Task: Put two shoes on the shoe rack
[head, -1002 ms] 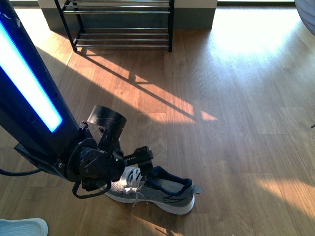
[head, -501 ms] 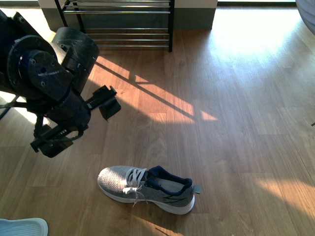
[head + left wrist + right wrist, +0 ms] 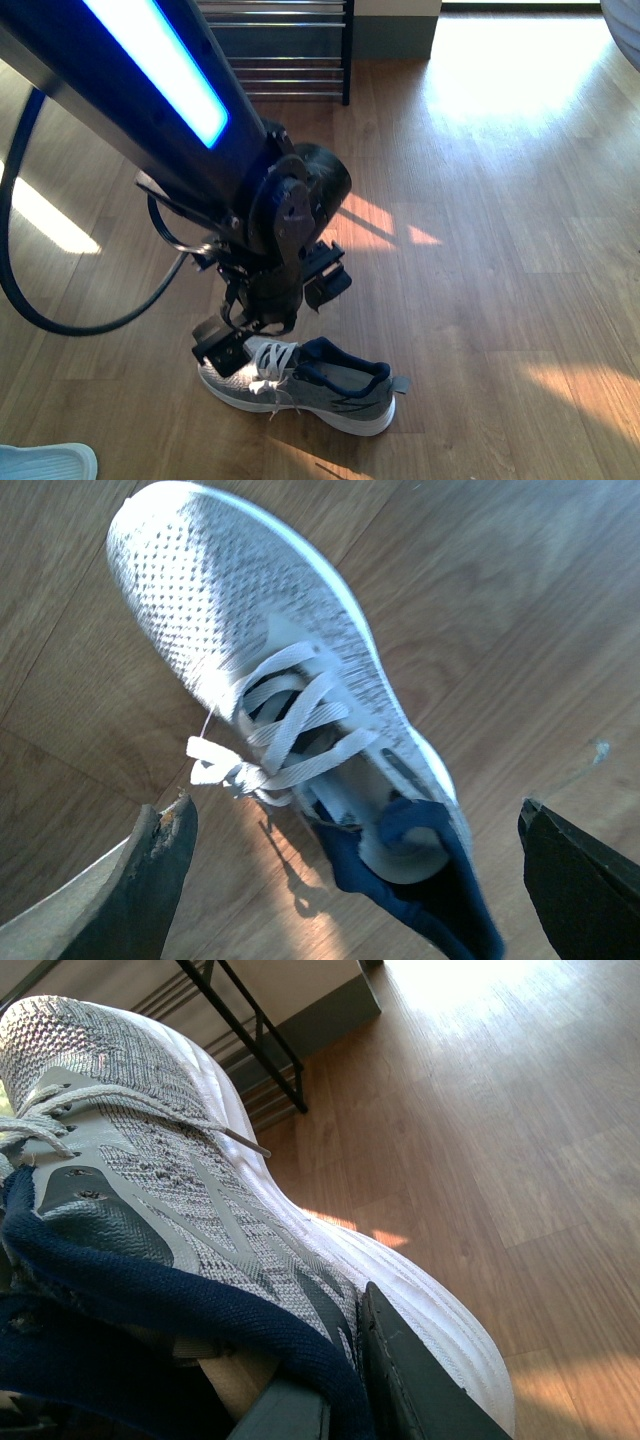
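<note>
One grey knit shoe (image 3: 320,395) with a white sole and navy lining lies on its sole on the wooden floor, toe to the left. My left gripper (image 3: 275,320) hangs open just above its laces, and its dark fingers (image 3: 150,880) stand on either side of the shoe (image 3: 270,670) without touching it. My right gripper (image 3: 345,1390) is shut on the heel collar of the other shoe (image 3: 180,1180), held off the floor; it is out of the front view. The shoe rack (image 3: 290,40) stands at the far wall, partly hidden by my left arm, and also shows in the right wrist view (image 3: 250,1040).
A white object (image 3: 45,462) lies at the near left corner of the floor. My left arm's black cable (image 3: 60,320) loops low on the left. A grey wall base (image 3: 395,35) runs behind the rack. Bare wooden floor (image 3: 500,250) stretches to the right.
My left arm rose away to the upper left, then swung back down over the floor shoe with its gripper turned. The floor shoe has not moved.
</note>
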